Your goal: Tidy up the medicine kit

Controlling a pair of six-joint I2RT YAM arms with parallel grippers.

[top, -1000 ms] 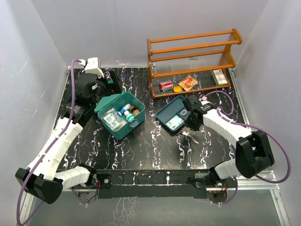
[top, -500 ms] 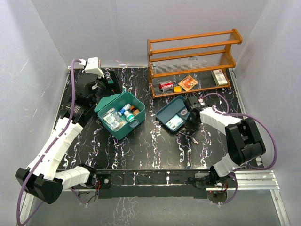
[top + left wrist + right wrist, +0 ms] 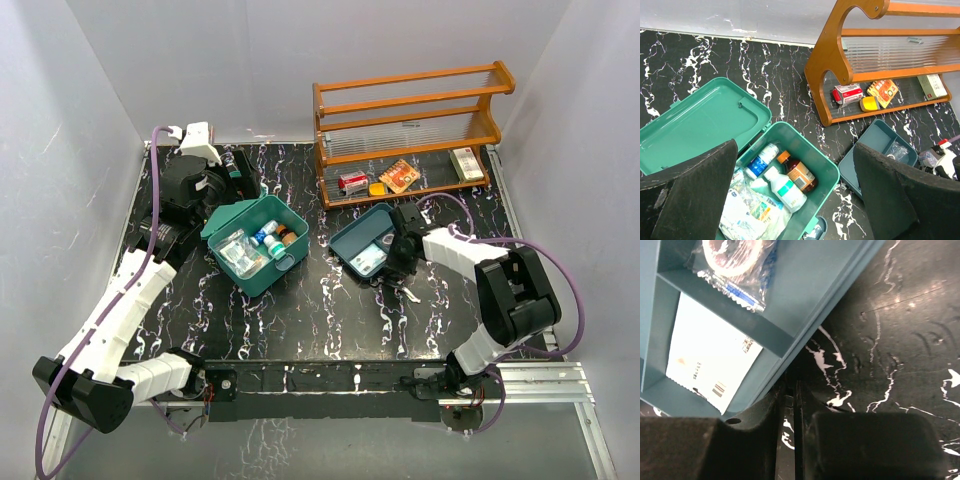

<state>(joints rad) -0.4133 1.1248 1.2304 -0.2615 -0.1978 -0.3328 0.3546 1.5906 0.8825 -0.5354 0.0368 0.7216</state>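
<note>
The right gripper [image 3: 790, 390], jaws pressed almost together, is just outside the thin rim of the blue divided tray [image 3: 810, 280], with the wall not between them. The tray lies on the black marbled table [image 3: 330, 320], holding a wrapped tape roll [image 3: 735, 250] and a paper sachet [image 3: 710, 365]. To its left sits the teal medicine kit [image 3: 275, 280], lid open, bottles [image 3: 790, 177] inside, with the left gripper [image 3: 795, 145] spread wide above it. We judge that so slim a one-sided hold could slip or tip the tray, spilling its packets, and that the tray might jam on the bottles or strike the left gripper
</note>
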